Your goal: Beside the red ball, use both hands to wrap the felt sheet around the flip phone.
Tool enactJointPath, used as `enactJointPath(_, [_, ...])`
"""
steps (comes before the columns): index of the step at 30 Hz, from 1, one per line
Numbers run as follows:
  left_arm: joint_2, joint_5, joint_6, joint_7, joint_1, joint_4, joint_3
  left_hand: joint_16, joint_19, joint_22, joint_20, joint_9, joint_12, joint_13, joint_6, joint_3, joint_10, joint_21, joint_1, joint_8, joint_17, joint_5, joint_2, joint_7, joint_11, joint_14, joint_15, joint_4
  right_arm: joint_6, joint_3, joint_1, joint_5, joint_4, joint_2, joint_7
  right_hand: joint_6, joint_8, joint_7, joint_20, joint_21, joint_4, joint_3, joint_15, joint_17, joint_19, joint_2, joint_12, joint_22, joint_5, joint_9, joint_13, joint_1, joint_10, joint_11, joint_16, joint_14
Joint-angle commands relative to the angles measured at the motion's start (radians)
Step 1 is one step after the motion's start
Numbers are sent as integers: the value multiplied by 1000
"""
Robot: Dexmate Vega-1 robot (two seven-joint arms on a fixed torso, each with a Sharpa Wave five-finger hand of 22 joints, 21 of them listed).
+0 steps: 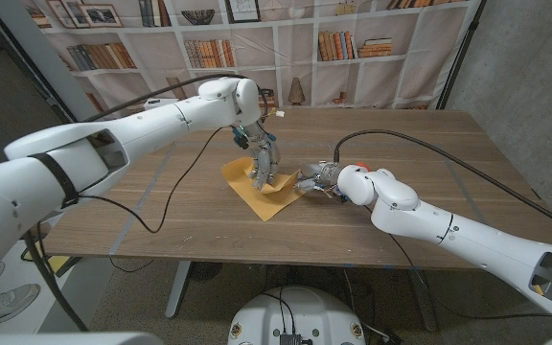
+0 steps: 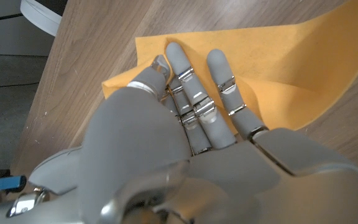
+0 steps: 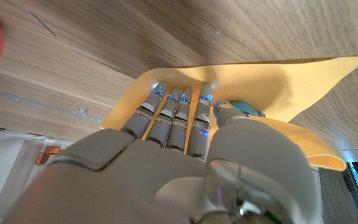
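The table [image 1: 161,225] is brown wood with long grain lines, and a black cable [image 1: 166,206] loops over it. Near the middle lies the felt sheet [image 1: 262,199], soft, flat and orange-yellow, with pointed corners. The right hand [image 1: 316,178] reaches in from the side. Its fingers [image 3: 173,115] lie pressed close together on the felt, and one edge of the sheet is folded up beside the thumb. A small blue-green bit [image 3: 248,109] peeks out by the thumb; it may be the flip phone, but most of it is hidden under the felt. The left hand [image 1: 262,165] comes down from above, and its fingers [image 2: 194,93] rest close together on the sheet. The red ball [image 1: 353,173] is round and smooth, just behind the right wrist, partly hidden by it. Far back hangs a bookshelf backdrop [image 1: 257,38].
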Motion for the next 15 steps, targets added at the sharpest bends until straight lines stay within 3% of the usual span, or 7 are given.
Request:
enactJointPath(1, [-5, 197, 35, 80, 39, -44, 58, -2, 14, -1, -71, 1, -5, 26, 15, 10, 37, -5, -3, -3, -6, 4, -7, -2, -47, 6, -3, 4, 16, 71, 5, 107, -46, -32, 30, -15, 0, -1, 19, -11, -31, 4, 12, -2, 0, -30, -3, 3, 6, 5, 3, 14, -24, -8, -2, -10])
enactJointPath(5, [4, 228, 50, 116, 66, -58, 43, -4, 16, -3, -75, 0, -6, 26, 16, 12, 39, -10, -5, -4, -14, 4, -9, -5, -50, 4, -5, 4, 11, 118, 8, 178, -97, -65, 61, -19, 2, -1, 22, -18, -42, 5, 20, -1, -11, -41, -3, 3, 7, 5, 3, 15, -33, -2, -7, -27])
enactJointPath(9, [2, 251, 55, 126, 83, -60, 37, -4, 19, -3, -77, 0, -8, 27, 19, 13, 39, -13, -8, -4, -20, 3, -9, -9, -49, 3, -4, 5, 21, 204, 9, 331, -121, -95, 108, -20, 3, 0, 26, -21, -47, 4, 24, -1, -17, -49, -2, 3, 7, 5, 3, 14, -37, -3, -7, -31])
enactJointPath(15, [-1, 307, 74, 145, 100, -77, 38, -4, 25, -4, -80, 0, -11, 23, 20, 16, 45, -19, -10, -5, -32, 3, -10, -9, -50, 2, -6, 4, 38, 293, -9, 450, -170, -150, 72, -36, 0, 7, 33, -26, -44, -2, 41, 6, -22, -50, -3, 4, 5, 5, 4, -2, -48, 1, -6, -47])
